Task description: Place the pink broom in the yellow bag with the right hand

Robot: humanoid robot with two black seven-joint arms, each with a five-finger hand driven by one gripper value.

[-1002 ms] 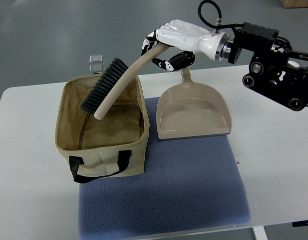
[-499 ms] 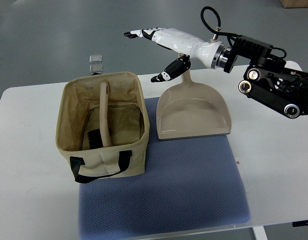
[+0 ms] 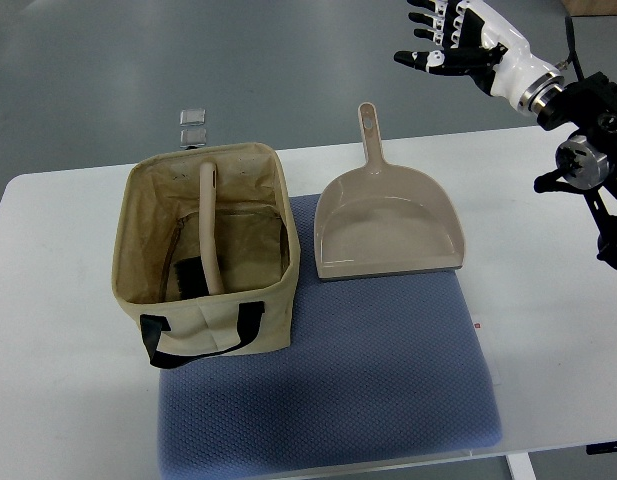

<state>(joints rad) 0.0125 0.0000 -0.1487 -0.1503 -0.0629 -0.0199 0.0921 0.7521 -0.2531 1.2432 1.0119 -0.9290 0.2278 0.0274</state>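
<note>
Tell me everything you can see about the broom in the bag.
The broom stands inside the open fabric bag, bristle end down. Its pale beige, plastic-looking handle curves up to the bag's far rim; the dark bristles sit low at the bottom, partly shadowed. No hand touches it; the right hand is raised far off.

You see a white right hand (image 3: 458, 45) with black fingertips, far up-right of everything else. Well below-left of it sits a khaki-yellow bag (image 3: 203, 262) with black straps, holding a beige-pink broom (image 3: 208, 235) (dark bristles). Nearer the hand lies a beige dustpan (image 3: 388, 225). The textured mat (image 3: 328, 380) is slate blue, the desk (image 3: 548, 320) white.
</note>
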